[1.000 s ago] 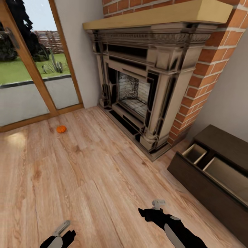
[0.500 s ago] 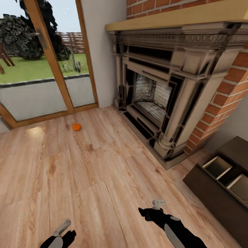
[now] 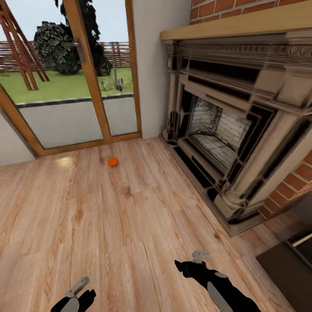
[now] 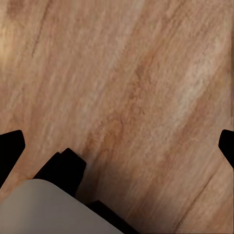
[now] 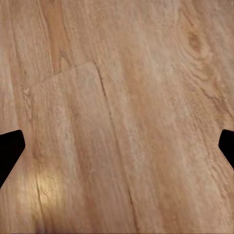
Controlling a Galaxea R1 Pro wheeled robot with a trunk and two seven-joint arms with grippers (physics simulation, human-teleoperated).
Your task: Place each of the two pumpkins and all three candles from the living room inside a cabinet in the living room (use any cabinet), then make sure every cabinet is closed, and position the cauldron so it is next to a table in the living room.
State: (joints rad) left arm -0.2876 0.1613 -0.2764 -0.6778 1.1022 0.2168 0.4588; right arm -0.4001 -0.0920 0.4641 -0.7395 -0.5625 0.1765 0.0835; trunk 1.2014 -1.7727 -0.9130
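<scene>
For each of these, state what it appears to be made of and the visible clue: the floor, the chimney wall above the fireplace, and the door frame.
Floor: wood planks or laminate, showing grain and seams, slight sheen. Chimney wall: red brick with pale mortar lines, matte. Door frame: likely wood, warm brown, smooth finish.

Cabinet (image 3: 288, 271) cut off at the lower right corner of the head view, just a dark corner and a pale sliver. Fireplace (image 3: 234, 130) runs off the right edge. Pumpkin (image 3: 112, 161) too small to make out ribs or stem. Left arm cropped at the bottom edge.
</scene>
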